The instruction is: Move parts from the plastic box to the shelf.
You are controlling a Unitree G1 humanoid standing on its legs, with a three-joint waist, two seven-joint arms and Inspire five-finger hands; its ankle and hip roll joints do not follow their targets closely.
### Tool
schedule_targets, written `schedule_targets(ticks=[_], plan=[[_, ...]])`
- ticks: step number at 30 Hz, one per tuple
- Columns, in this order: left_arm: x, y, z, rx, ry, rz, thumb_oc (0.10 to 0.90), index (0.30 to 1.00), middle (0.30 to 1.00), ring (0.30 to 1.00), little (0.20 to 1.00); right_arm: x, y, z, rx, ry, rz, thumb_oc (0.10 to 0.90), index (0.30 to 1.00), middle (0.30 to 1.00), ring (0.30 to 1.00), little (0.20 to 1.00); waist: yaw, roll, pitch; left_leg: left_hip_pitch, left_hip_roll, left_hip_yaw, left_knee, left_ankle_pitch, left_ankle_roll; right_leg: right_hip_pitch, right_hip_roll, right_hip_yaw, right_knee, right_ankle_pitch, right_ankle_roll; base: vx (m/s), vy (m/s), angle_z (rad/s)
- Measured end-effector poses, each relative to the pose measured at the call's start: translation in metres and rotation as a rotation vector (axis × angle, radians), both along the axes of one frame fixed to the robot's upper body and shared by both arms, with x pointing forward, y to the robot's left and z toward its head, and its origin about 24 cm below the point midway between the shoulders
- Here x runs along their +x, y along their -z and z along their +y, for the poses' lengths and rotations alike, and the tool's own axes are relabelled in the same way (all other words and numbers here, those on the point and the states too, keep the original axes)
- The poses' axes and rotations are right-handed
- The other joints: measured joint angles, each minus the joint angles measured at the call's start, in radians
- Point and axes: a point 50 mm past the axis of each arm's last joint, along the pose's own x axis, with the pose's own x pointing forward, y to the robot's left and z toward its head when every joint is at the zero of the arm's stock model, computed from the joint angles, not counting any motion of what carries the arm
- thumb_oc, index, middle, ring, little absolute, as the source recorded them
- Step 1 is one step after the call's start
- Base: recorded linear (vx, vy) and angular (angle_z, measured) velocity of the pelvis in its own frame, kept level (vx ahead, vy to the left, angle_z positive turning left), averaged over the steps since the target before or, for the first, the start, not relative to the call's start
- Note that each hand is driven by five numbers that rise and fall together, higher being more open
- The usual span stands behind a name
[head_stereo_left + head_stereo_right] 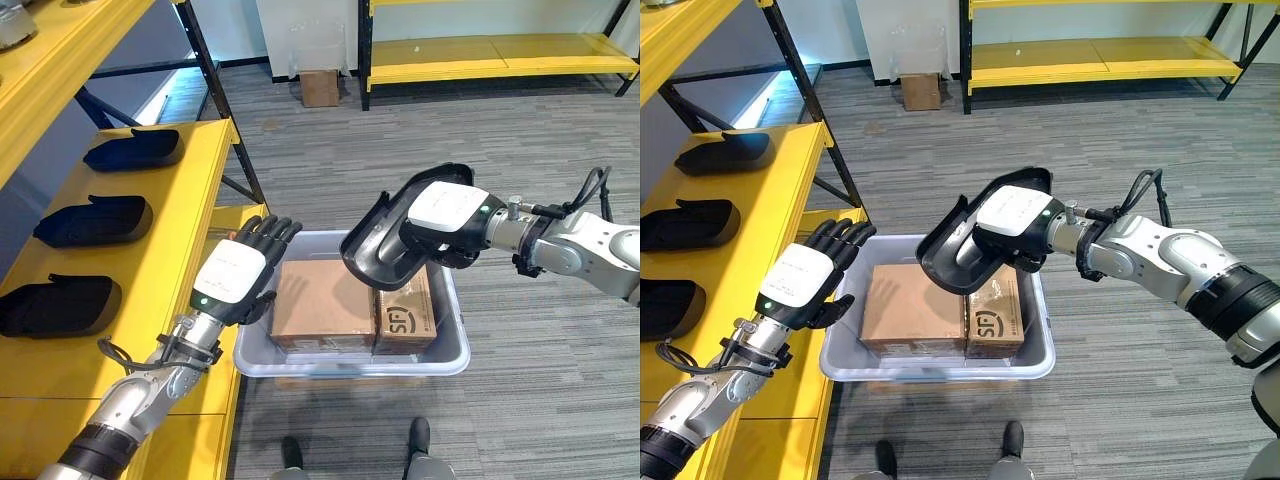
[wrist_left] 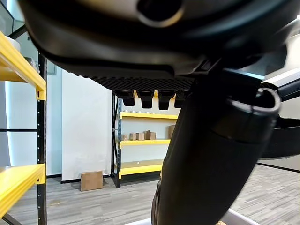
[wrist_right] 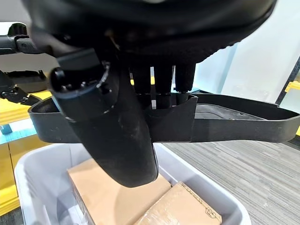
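Right eye view, black part: a curved, shell-like black part (image 1: 965, 250) hangs in the air above the plastic box, over its right half, hollow side facing up.
Right hand: the right hand (image 1: 1012, 225) grips the black part, thumb (image 3: 112, 136) on one side of its wall and the fingers (image 3: 161, 82) curled over the rim on the other.
Plastic box: a grey plastic box (image 1: 455, 345) sits on the floor just beside the shelf; two cardboard boxes (image 1: 322, 303) lie side by side in it, touching.
Left hand: the left hand (image 1: 237, 275) hovers over the left rim of the plastic box, fingers straight and relaxed, holding nothing.
Shelf: a yellow shelf (image 1: 185, 215) stands on the robot's left; three more black parts (image 1: 100, 220) lie in a row on it, well apart.
Floor: grey striped carpet (image 1: 500, 140), with a small cardboard carton (image 1: 319, 87) far off by another yellow rack (image 1: 500, 55).
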Motion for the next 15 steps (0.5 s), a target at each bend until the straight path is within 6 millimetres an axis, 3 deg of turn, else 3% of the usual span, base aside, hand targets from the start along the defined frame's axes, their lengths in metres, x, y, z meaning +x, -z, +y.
schedule_targets(ticks=[10, 15], plan=[[0.011, -0.024, -0.016, -0.003, 0.071, -0.125, 0.900, 1.000, 1.000, 1.000, 1.000, -0.001, 0.005, 0.027, 0.055, -0.087, 0.000, 0.400, 0.300, 0.300, 0.300, 0.300, 0.000, -0.017, -0.014, 0.007, 0.003, 0.000, -0.001, -0.005, 0.001, 0.004, 0.002, 0.003, 0.000, -0.001, -0.001, 0.00, 0.000, 0.00], [0.012, -0.024, -0.022, 0.023, 0.096, -0.138, 0.900, 1.000, 1.000, 1.000, 1.000, 0.000, 0.007, 0.038, 0.083, -0.116, -0.003, 0.400, 0.300, 0.300, 0.300, 0.300, -0.003, -0.026, -0.034, 0.003, 0.003, 0.000, -0.001, -0.005, -0.004, 0.003, 0.002, 0.000, -0.001, -0.002, 0.000, 0.00, -0.002, 0.01]])
